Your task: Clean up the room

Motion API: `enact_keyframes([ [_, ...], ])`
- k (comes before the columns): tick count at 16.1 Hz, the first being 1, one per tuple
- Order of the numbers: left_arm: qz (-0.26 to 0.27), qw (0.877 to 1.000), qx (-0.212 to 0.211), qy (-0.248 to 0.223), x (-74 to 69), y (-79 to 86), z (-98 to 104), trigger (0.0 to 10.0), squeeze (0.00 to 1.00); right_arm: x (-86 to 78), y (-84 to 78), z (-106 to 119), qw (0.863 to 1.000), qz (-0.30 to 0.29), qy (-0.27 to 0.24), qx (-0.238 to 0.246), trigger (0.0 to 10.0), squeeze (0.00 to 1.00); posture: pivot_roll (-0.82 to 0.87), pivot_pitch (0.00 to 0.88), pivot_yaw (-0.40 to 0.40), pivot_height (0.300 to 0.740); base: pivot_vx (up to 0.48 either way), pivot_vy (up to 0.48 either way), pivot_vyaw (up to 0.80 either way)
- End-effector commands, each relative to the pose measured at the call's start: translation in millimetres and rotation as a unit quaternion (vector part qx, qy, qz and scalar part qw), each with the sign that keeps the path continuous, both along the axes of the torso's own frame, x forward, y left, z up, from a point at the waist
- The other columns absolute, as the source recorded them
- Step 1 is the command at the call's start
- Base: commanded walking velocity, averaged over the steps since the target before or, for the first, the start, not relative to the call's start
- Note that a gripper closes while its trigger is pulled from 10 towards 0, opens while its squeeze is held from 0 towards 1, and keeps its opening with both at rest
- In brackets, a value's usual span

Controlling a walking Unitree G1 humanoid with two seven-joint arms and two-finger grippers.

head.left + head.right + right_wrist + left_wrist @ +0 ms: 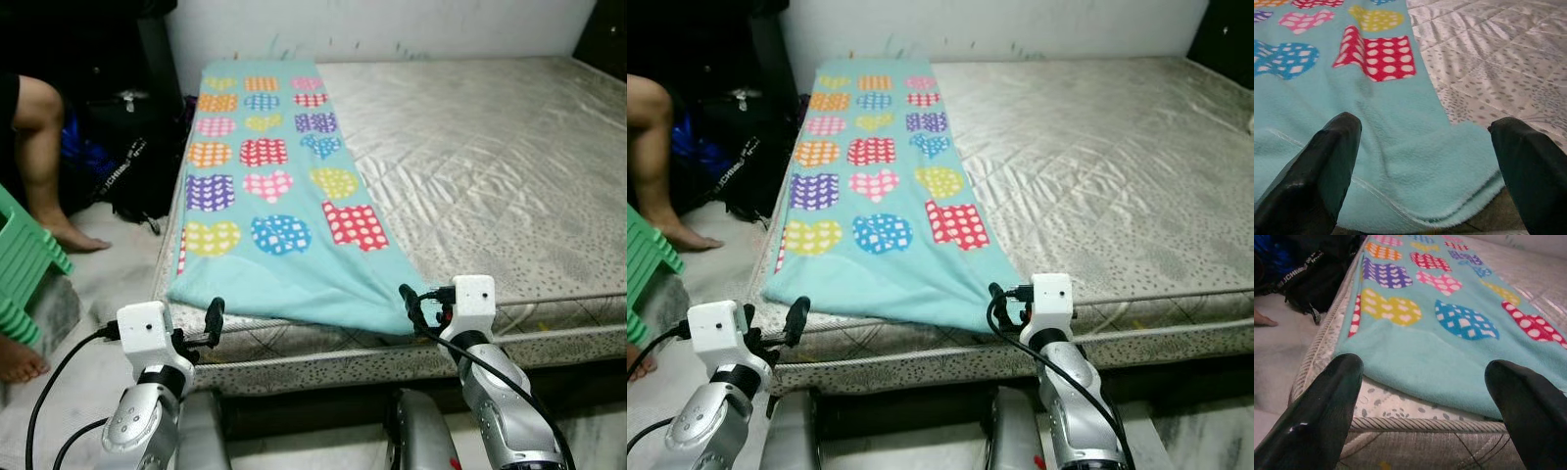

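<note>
Left gripper point(214, 318) hovers at the near mattress edge, fingers spread, nothing held. Right gripper point(411, 302) sits at the blanket's near right corner, fingers also apart, empty. Blanket point(269, 211), teal fleece with patterned hearts, lies flat in a long strip along the left side of the bed point(509, 166), near edge just short of the mattress piping at the left, hanging over it toward the right. Likely light, soft, floppy, not slippery; best pinched at the two near corners. Right wrist view shows the folded-over corner with its stitched hem; left wrist view shows the left near corner and a black bag point(1308, 279) on the floor. Eye views add a person's legs point(39, 166) and a green stool point(24, 264).
</note>
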State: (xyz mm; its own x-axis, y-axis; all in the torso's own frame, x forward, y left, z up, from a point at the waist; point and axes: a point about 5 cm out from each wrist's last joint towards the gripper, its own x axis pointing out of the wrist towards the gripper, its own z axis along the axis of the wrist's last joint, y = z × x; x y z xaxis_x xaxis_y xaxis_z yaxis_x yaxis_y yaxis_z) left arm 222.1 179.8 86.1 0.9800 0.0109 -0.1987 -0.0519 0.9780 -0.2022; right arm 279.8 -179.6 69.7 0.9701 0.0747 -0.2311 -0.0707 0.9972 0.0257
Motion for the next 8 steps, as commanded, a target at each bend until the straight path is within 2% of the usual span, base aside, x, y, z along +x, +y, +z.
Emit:
enact_keyframes([
  [1,0.009,1.0,0.002,0.015,1.7,2.1,-3,10.0,0.0,2.4,-3.6,4,1.0,-0.006,-0.007,-0.001,10.0,0.0,-0.04,0.0,-0.029,0.501,0.0,0.0,0.0],
  [5,0.013,1.0,-0.004,0.015,9.5,2.8,-4,10.0,0.0,-0.4,-7.2,6,1.0,-0.011,-0.007,-0.003,10.0,0.0,-0.07,0.0,-0.013,0.501,0.0,0.0,0.0],
  [7,0.018,0.999,-0.008,0.032,16.0,4.8,-10,10.0,0.0,-13.2,-17.9,6,0.999,-0.032,-0.003,-0.011,10.0,0.0,-0.1,0.007,0.017,0.501,0.0,0.0,0.0],
  [8,0.026,0.999,-0.007,0.039,19.5,9.2,-14,10.0,0.0,-22.4,-28.3,1,0.998,-0.054,0.008,-0.019,10.0,0.0,-0.12,0.017,0.022,0.501,0.0,0.0,0.0],
])
